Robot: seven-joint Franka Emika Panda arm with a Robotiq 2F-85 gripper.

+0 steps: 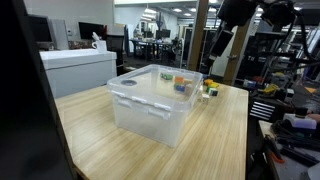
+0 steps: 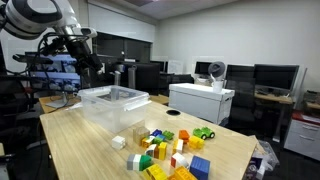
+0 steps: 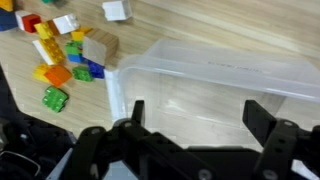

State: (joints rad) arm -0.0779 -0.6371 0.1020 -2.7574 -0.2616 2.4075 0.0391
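My gripper (image 3: 200, 116) is open and holds nothing; its two dark fingers (image 3: 262, 118) stand wide apart. It hangs high over a clear plastic bin (image 3: 215, 75), which looks empty. In both exterior views the bin (image 1: 150, 100) (image 2: 113, 100) stands on the wooden table, with the gripper (image 1: 222, 45) (image 2: 88, 55) well above it, not touching. A pile of coloured toy blocks (image 3: 65, 50) (image 2: 165, 150) lies on the table beside the bin. From the opposite side the blocks (image 1: 190, 85) show behind it. A white block (image 3: 116, 10) and a tan wooden block (image 3: 99, 45) lie among them.
The wooden table (image 1: 215, 135) ends close to the blocks (image 2: 240, 150). A white cabinet (image 1: 85, 65) (image 2: 200, 100) stands beyond one table edge. Office desks, monitors and chairs fill the background. Cluttered shelves (image 1: 290, 110) stand by the robot's base.
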